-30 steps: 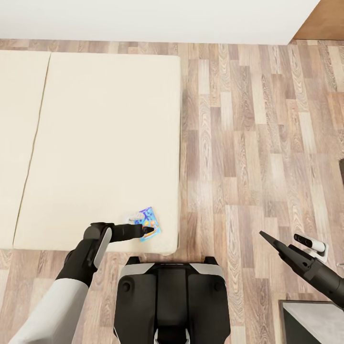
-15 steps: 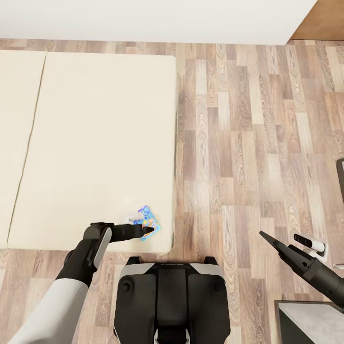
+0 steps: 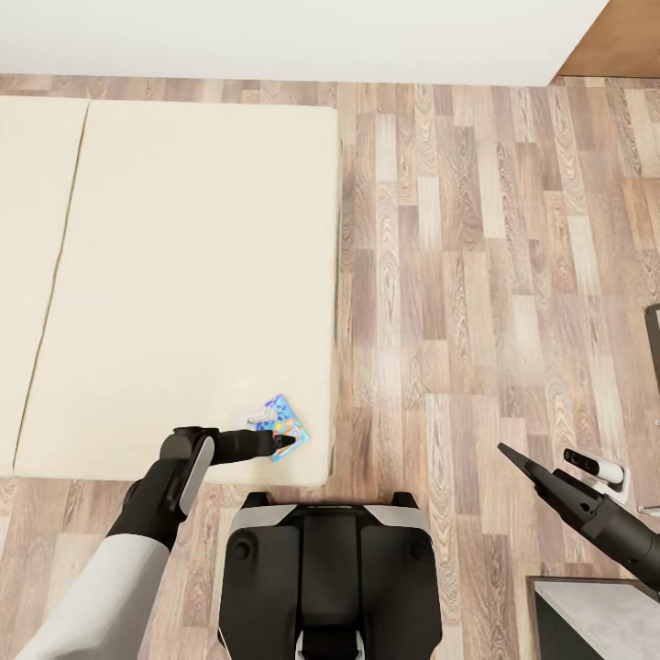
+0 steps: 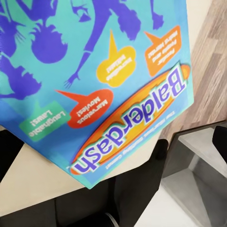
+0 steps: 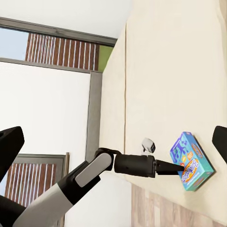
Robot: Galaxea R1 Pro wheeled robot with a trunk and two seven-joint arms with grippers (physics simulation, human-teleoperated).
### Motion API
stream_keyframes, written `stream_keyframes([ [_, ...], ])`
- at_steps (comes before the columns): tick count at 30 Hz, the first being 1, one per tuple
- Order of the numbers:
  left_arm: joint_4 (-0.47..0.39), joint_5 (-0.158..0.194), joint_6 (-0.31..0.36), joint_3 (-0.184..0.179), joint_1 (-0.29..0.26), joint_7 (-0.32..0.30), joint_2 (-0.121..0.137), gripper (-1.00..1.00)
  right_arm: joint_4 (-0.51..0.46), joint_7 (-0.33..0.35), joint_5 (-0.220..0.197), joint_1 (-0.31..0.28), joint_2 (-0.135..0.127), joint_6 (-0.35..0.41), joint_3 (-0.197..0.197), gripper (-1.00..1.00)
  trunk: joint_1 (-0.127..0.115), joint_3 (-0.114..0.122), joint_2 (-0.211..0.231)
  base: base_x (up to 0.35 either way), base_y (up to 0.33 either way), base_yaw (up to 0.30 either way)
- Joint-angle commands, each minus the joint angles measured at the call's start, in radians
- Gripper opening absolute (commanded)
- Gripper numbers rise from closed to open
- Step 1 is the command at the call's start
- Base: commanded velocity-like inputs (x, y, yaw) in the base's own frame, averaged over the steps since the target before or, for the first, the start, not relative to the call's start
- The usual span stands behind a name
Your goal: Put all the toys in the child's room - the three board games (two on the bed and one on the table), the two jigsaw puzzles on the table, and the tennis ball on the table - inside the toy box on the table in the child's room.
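One board game [image 3: 282,425], a small blue box with cartoon print, rests on the near right corner of the beige bed [image 3: 183,275]. My left gripper [image 3: 291,442] is open over it. In the left wrist view the board game [image 4: 104,80] looms close, and its lid reads "Balderdash". The right wrist view shows the left gripper [image 5: 178,168] at the board game [image 5: 191,161] on the mattress. My right gripper [image 3: 513,458] is open and holds nothing, low over the wooden floor to the right of my base. The table, toy box, jigsaw puzzles and tennis ball are out of view.
A second mattress section [image 3: 27,275] adjoins the bed on the left. Wooden floor [image 3: 477,275] stretches right of the bed up to a white wall [image 3: 275,37]. A dark cabinet corner with a grey top [image 3: 596,619] sits at the bottom right, and a dark object [image 3: 654,341] at the right edge.
A second ago the view slid slightly right, so the bed shifted left in the picture. The board game stayed by my left gripper. Nothing has moved in the last half second.
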Motion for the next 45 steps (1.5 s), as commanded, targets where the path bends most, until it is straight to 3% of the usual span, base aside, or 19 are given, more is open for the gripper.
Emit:
stream_keyframes([
  [1,0.000,0.009,0.009,0.003,0.000,0.003,-0.001,1.00,0.000,0.001,-0.003,0.000,0.000,0.009,0.000,1.00,0.001,-0.001,-0.002,0.000,0.000,0.000],
  [45,0.000,0.008,0.010,0.006,0.000,-0.002,0.007,1.00,0.000,0.000,-0.002,0.000,0.001,0.009,0.000,1.00,0.001,-0.001,-0.002,0.000,-0.015,0.000],
])
